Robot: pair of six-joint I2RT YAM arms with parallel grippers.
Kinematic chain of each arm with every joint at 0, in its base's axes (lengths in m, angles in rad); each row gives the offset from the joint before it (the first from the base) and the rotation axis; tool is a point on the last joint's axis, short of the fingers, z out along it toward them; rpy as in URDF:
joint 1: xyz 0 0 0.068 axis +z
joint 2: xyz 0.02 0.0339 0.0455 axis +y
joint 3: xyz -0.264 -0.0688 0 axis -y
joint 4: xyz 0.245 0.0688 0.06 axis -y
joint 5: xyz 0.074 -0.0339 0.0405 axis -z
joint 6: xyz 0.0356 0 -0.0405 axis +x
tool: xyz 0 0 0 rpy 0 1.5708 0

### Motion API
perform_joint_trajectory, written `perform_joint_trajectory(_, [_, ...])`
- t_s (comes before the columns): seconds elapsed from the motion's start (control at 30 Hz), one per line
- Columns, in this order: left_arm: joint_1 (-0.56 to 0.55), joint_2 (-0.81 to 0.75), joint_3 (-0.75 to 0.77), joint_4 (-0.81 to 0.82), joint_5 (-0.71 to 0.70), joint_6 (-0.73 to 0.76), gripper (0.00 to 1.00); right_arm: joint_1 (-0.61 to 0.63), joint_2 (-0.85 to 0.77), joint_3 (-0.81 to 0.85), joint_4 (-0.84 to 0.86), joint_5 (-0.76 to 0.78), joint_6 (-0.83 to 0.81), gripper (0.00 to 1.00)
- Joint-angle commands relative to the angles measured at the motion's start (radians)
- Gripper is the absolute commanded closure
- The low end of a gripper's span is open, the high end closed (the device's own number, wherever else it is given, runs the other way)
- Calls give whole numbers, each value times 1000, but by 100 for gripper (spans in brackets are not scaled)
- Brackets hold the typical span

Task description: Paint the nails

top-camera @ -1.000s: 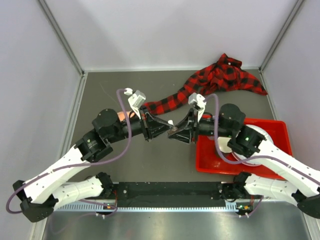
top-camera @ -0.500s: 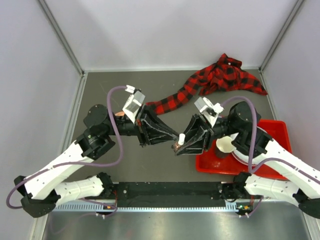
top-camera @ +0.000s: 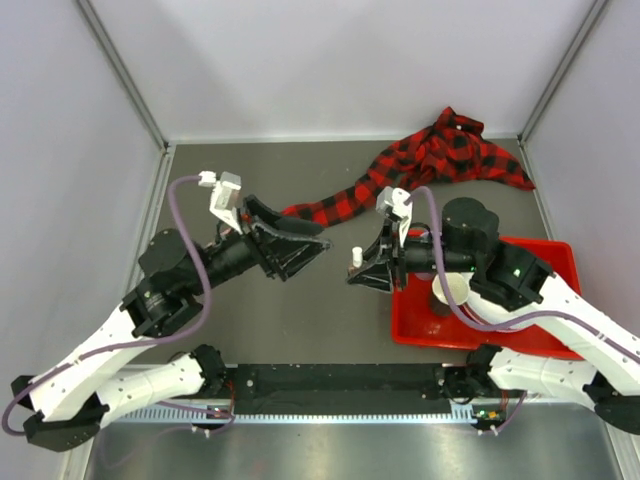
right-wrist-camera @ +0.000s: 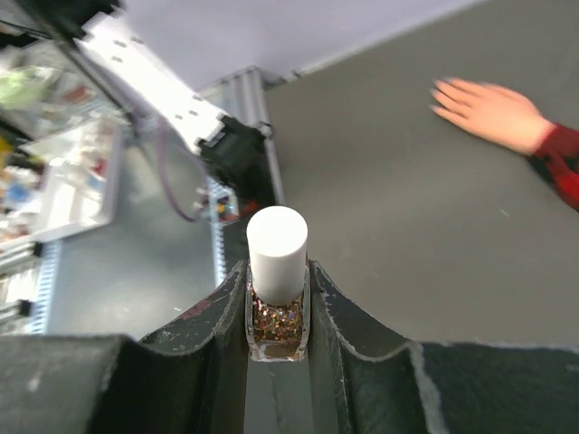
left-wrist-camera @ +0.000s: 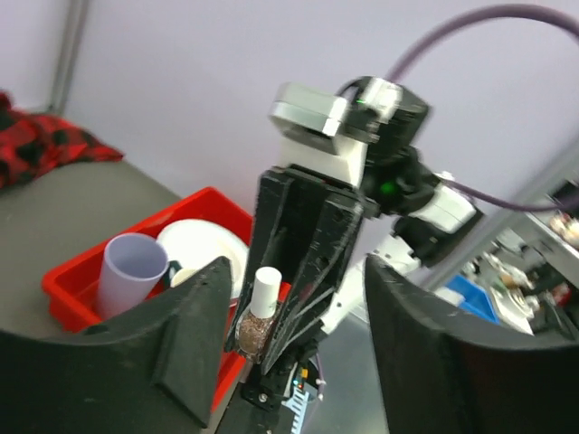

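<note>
My right gripper is shut on a small glitter polish bottle with a white cap, held upright above the table. The top view shows this bottle at the right gripper. My left gripper stands open a little to its left, with nothing between its fingers. In the left wrist view the bottle sits beyond the open jaws. The peach mannequin hand lies flat on the grey table, ending a plaid sleeve. Its nails are too small to make out. In the top view my left arm hides the hand.
A red tray at the right holds a white plate and a lavender cup. The plaid shirt is bunched at the back right, its sleeve running toward the middle. Grey walls close in the table.
My left gripper was shut beside the bottle's cap; it has opened and drawn back to the left. The right gripper moved slightly back, still holding the capped bottle.
</note>
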Motion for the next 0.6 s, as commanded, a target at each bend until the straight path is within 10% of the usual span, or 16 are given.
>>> perform_joint_trajectory(0.0, [-11, 43, -26, -34, -201, -20, 41, 5, 41, 85, -94, 199, -83, 100])
perform_joint_trajectory(0.57, [-19, 187, -48, 12, -164, 48, 36, 2, 98, 102, -51, 276, -117, 100])
